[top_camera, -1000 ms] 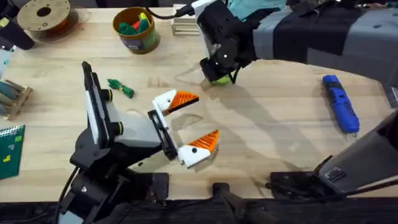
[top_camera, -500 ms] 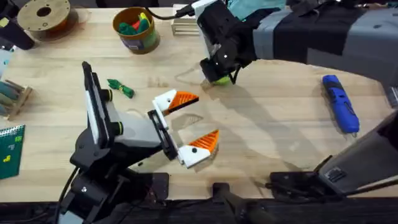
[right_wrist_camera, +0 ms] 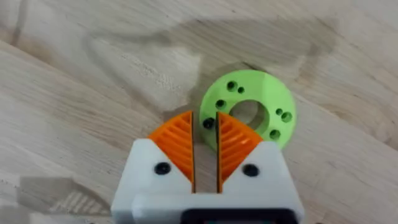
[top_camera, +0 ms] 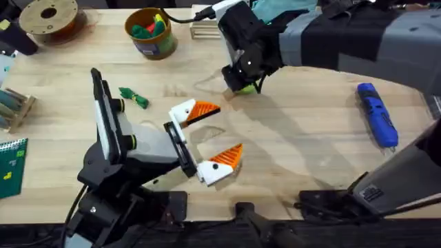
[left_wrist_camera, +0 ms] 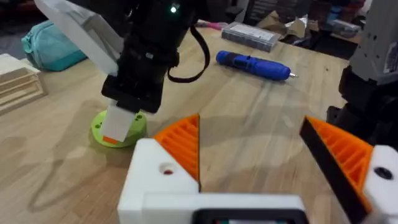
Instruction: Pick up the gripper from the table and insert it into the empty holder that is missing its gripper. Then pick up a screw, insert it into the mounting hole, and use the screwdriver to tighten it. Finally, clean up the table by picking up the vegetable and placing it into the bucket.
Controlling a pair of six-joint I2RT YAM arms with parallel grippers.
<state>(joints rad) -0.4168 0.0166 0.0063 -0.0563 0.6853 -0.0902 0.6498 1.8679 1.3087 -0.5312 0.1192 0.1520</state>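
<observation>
My right gripper [top_camera: 242, 81] reaches across the far middle of the table [top_camera: 296, 151]. It hangs low over the edge of a light-green ring disc [right_wrist_camera: 261, 93]. Its orange pads [right_wrist_camera: 177, 140] are shut to a thin slit, and I can make out a black screw between their tips. My left gripper [top_camera: 219, 132] stands open near the table's middle, with an orange tip on each white block. The blue screwdriver [top_camera: 377, 114] lies at the right. The vegetable [top_camera: 134, 97] lies left of centre. The bucket [top_camera: 150, 31] stands at the back. The loose gripper and empty holder are out of view.
A brown spool [top_camera: 48, 17] sits at the back left. Wooden racks [top_camera: 15, 107] and a green board [top_camera: 10, 165] line the left edge. The bucket holds coloured toys. A small box [left_wrist_camera: 252, 36] lies behind the screwdriver [left_wrist_camera: 252, 64]. The disc [left_wrist_camera: 99, 127] sits under the right gripper [left_wrist_camera: 118, 130].
</observation>
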